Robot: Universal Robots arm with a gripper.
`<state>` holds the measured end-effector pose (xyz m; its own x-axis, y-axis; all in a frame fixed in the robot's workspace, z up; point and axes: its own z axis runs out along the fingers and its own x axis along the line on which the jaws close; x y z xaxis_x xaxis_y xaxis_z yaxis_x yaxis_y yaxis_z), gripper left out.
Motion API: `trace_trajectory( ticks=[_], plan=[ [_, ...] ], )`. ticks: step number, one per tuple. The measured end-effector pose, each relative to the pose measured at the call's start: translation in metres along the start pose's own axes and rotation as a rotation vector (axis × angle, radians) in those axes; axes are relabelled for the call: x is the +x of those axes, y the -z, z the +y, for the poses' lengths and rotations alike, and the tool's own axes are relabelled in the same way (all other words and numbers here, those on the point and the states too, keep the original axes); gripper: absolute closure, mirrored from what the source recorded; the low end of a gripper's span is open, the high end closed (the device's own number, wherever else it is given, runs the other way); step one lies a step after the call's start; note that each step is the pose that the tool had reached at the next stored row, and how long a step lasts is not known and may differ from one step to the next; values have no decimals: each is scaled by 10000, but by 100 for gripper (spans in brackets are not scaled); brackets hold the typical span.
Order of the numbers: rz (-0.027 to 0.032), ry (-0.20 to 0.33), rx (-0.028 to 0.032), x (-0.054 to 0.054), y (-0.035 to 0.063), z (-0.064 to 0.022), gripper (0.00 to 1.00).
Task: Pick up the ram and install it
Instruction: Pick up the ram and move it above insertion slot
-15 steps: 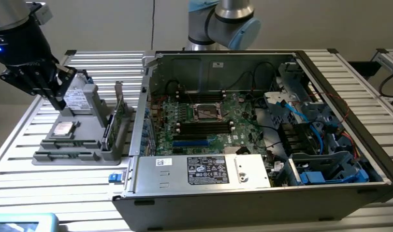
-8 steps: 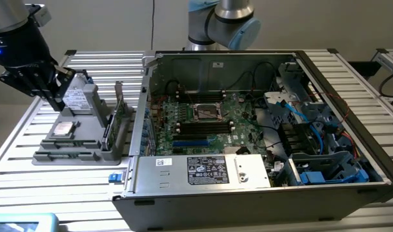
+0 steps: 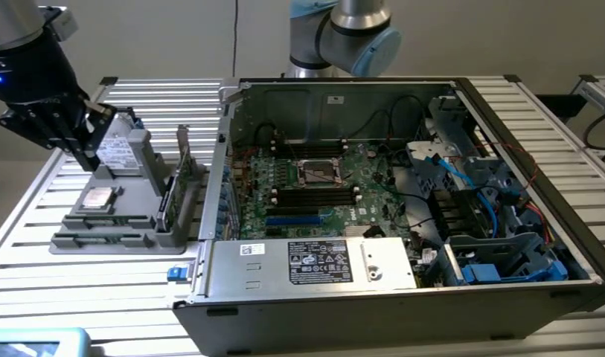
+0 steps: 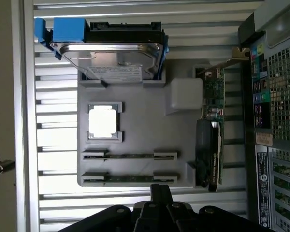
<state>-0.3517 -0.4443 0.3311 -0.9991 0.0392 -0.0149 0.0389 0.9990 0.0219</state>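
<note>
Slatted table (image 3: 84, 275) (gray tray (image 4: 145, 130), 2 ram sticks (image 4: 129, 156)); beige wall (image 3: 163, 37).

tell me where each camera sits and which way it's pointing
Exterior view: off the arm, high, looking down across the open computer case and grey tray; the arm and gripper show.
Wrist view: on the wrist, looking straight down on the tray; the shut gripper shows.
Shared: the tray, its hard drive and two ram sticks.
</note>
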Motion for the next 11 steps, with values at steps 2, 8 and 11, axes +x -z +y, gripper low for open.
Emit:
trace_trajectory(
  ticks=[2, 8, 11],
  plan=[
    [4, 146, -5, 0, 0, 0, 89],
    [23, 1053, -98, 0, -1, 0, 89],
    [38, 1596, -105, 1, -1, 0, 89]
  ],
)
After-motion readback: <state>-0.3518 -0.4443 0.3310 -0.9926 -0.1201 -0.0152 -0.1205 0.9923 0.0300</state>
